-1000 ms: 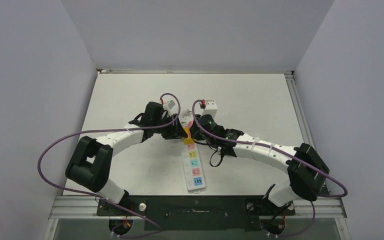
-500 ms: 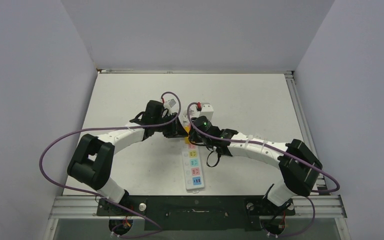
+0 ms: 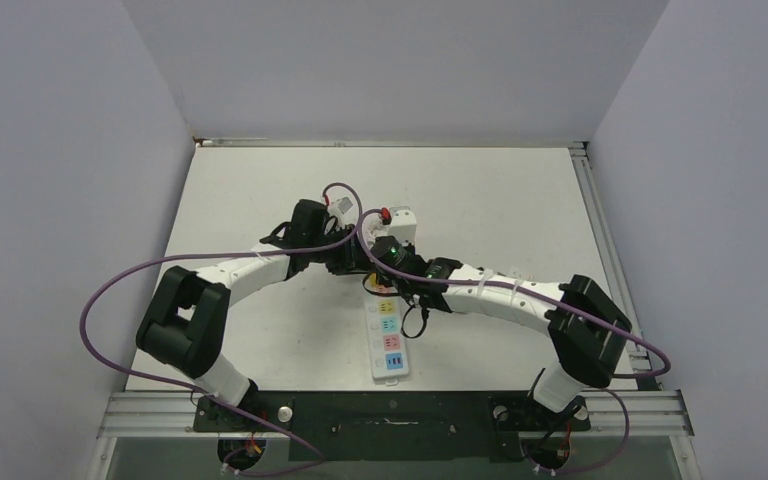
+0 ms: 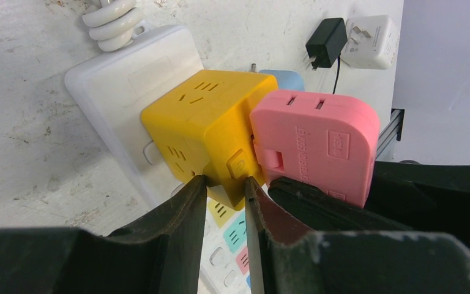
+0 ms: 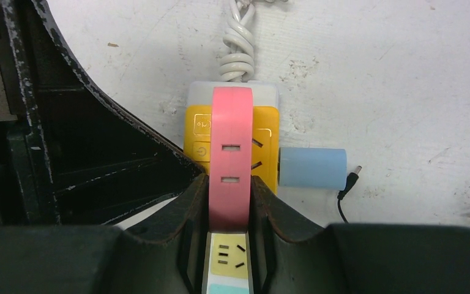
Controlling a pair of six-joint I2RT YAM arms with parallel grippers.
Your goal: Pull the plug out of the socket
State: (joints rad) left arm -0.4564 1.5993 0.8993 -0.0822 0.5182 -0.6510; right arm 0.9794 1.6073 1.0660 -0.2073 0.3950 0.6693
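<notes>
The white power strip (image 3: 388, 345) lies lengthwise in mid-table, its coiled cord (image 5: 237, 43) at the far end. A yellow cube adapter (image 4: 211, 119) stands in its far outlets, with a flat pink plug against the cube's top face. My left gripper (image 4: 223, 184) is shut on the near lower corner of the yellow cube. My right gripper (image 5: 230, 180) is shut on the pink plug (image 5: 231, 141), one finger on each flat side. Both grippers (image 3: 370, 265) meet over the strip's far end in the top view.
A light blue cylinder plug (image 5: 312, 166) with a black lead lies right of the yellow cube. A black charger (image 4: 325, 41) and a white adapter (image 4: 373, 40) lie beyond on the table. The left gripper's black body (image 5: 98, 141) crowds the right gripper's left side.
My right arm has swung left a little while its gripper stayed at the strip's far end beside the left gripper. The left arm has hardly moved.
</notes>
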